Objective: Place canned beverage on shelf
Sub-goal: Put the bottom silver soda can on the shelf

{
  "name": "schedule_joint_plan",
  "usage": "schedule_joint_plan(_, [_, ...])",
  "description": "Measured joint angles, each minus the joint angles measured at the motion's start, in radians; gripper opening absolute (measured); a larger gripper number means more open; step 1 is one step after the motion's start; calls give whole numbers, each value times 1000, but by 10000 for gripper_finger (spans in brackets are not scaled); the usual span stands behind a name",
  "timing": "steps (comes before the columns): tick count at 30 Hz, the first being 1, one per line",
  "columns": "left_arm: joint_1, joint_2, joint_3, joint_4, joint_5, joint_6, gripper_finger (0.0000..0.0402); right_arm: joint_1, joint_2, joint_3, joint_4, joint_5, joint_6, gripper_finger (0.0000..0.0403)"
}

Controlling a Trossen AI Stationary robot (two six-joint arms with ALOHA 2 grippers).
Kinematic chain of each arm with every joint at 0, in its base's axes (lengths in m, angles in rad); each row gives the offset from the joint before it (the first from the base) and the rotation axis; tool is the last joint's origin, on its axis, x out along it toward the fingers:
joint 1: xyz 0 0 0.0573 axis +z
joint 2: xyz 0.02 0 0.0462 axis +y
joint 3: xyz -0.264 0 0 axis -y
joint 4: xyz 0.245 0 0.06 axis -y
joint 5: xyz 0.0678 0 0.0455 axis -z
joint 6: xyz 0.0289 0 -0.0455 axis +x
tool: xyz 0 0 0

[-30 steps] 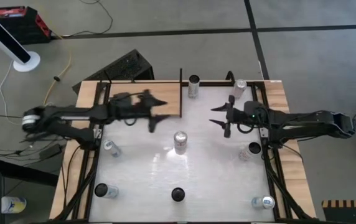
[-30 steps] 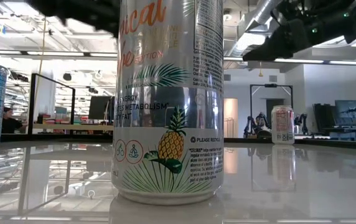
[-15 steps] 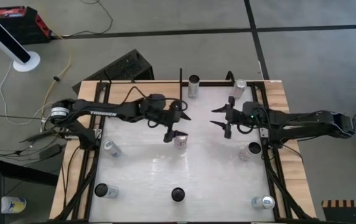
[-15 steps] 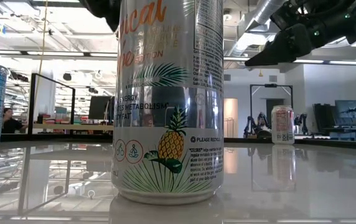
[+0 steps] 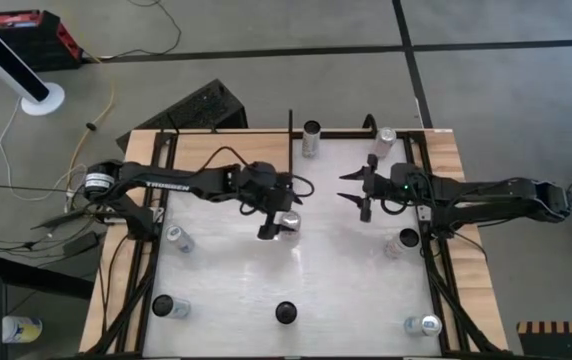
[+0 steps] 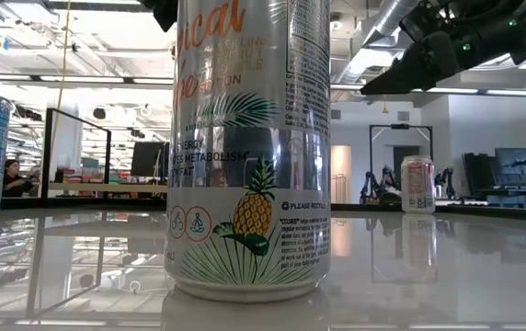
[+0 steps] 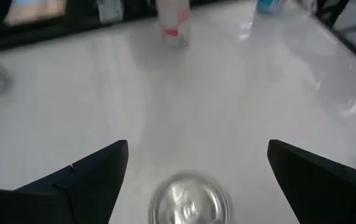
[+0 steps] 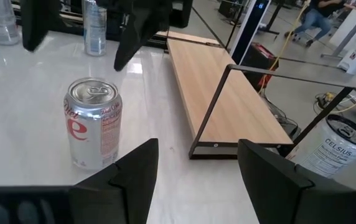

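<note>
A silver can with red lettering [image 5: 289,224] stands upright on the white tabletop near its middle. It also shows in the right wrist view [image 8: 92,130]. My left gripper [image 5: 284,210] is open above it. In the left wrist view [image 7: 196,168] the can's top [image 7: 190,202] shows between the two wide-apart fingers, which do not touch it. The pale wooden shelf [image 5: 201,148] lies at the table's far left, with a thin black upright [image 5: 290,128] at its right edge. My right gripper [image 5: 346,187] is open and empty, right of the can.
Other cans stand around the table: two at the far edge [image 5: 312,135] [image 5: 384,140], one at the right [image 5: 403,240], one at the left [image 5: 178,238], three along the near edge [image 5: 166,306] [image 5: 284,312] [image 5: 426,325]. The pineapple can [image 6: 249,147] fills the low view.
My left gripper has gone from over the shelf toward the table's right and near edges, turning as it went, and now stands open over the middle can. The can and my right arm have kept still.
</note>
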Motion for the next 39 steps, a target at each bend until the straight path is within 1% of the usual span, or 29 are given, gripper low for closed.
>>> schedule_joint_plan(2, [-6, 18, 4, 13, -33, -15, 371, 0, 0, 0, 0, 0, 0, 244])
schedule_joint_plan(4, [-8, 39, -1, -13, -37, -48, 371, 0, 0, 0, 0, 0, 2, 244])
schedule_joint_plan(5, [-8, 51, 0, 2, -35, -56, 371, 0, 1, 0, 0, 0, 2, 244])
schedule_joint_plan(8, [-8, 65, 0, -36, -60, -65, 371, 4, 2, -1, -1, 0, 3, 244])
schedule_joint_plan(10, [-8, 78, 4, -29, -91, -71, 371, 7, 2, -1, -4, 0, 2, 244])
schedule_joint_plan(11, [-8, 81, 1, -57, -96, -79, 371, 9, 2, -1, -3, 0, 2, 244])
schedule_joint_plan(18, [-8, 118, 2, -67, -94, -72, 371, 12, 10, -1, -6, 0, 2, 244])
schedule_joint_plan(20, [-8, 120, -2, -91, -90, -70, 371, 12, 20, -1, 6, 0, 2, 244])
schedule_joint_plan(24, [-8, 118, 2, -87, -92, -54, 369, 11, 30, -1, 7, 0, 0, 244])
schedule_joint_plan(28, [-8, 118, 1, -98, -89, -40, 352, 11, 34, -1, 4, 1, -5, 244])
schedule_joint_plan(35, [-8, 118, 1, -106, -88, -32, 281, 11, 33, -1, 4, 1, -7, 244])
schedule_joint_plan(39, [-8, 88, -1, -152, -86, -40, 281, 11, 33, -1, 2, 1, -1, 244])
